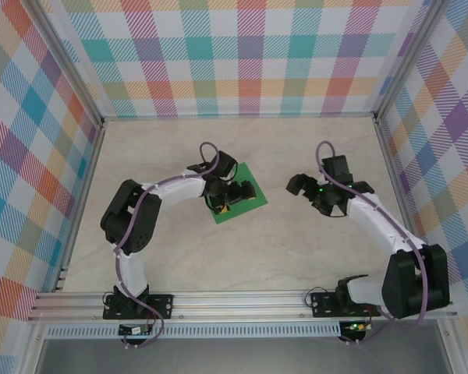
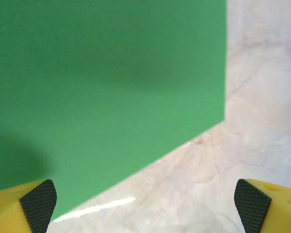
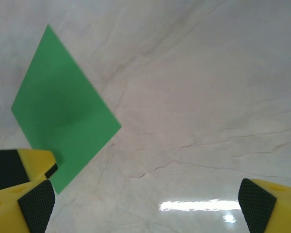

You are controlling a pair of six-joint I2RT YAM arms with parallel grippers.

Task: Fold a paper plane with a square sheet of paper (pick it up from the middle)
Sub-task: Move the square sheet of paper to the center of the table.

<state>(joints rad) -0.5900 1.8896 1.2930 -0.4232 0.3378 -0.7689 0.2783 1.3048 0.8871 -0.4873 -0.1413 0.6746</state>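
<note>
- You face a pale marbled table (image 1: 296, 257) inside plaid walls (image 1: 242, 54), with the square sheet of paper (image 2: 106, 87) lying flat on it.
- Your left gripper (image 2: 145, 206) is above the sheet, jaws wide, empty.
- Your right gripper (image 3: 143, 204) is alongside, equally wide, empty.

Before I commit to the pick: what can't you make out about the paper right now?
- Top view: the left gripper covers much of the square sheet of paper, so contact is unclear.
- Left wrist view: the frame cuts off the sheet's top and left edges.
- Right wrist view: a finger of the left gripper hides part of the sheet's lower-left edge.
</note>
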